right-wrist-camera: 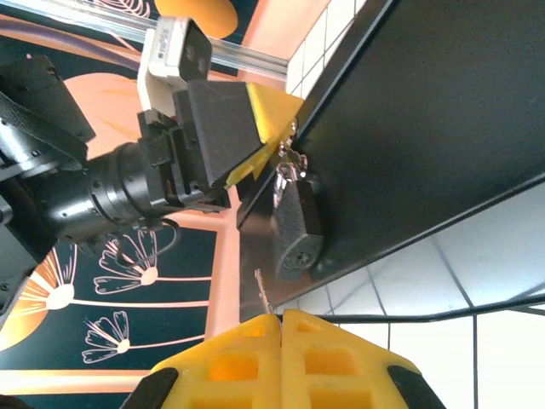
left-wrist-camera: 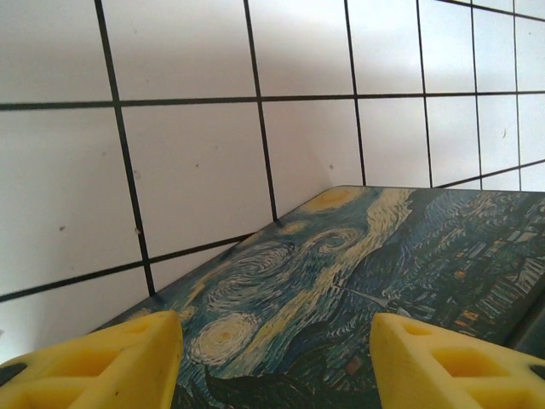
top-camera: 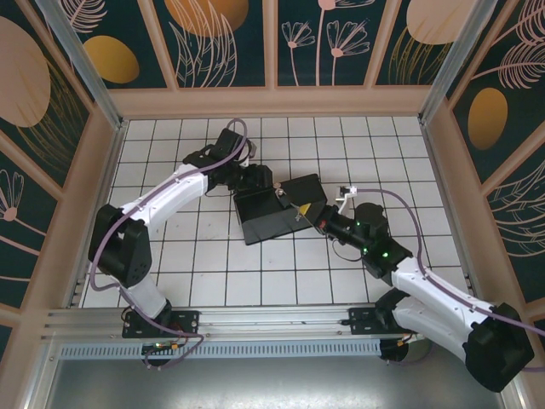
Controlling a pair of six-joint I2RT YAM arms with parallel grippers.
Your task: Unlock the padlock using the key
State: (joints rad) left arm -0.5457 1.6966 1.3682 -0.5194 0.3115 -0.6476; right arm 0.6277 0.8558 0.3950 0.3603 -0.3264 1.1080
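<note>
- Two black-and-white robot arms meet at a black box (top-camera: 272, 220) with a starry-night painted lid (left-wrist-camera: 366, 264), lying mid-way across the white tiled floor (top-camera: 213, 273).
- The left gripper (top-camera: 255, 179) (left-wrist-camera: 277, 358) is over that lid, its yellow fingers (left-wrist-camera: 128, 358) standing well apart. One tip sits just beside the padlock's shackle.
- The small dark-grey metal padlock (right-wrist-camera: 298, 230) hangs on the box's black side, its bottom end turned towards the right gripper.
- The right gripper (right-wrist-camera: 281, 322) has its yellow fingers pressed together on the slim grey metal key (right-wrist-camera: 263, 292), whose tip pokes out near the padlock's lower end.
</note>
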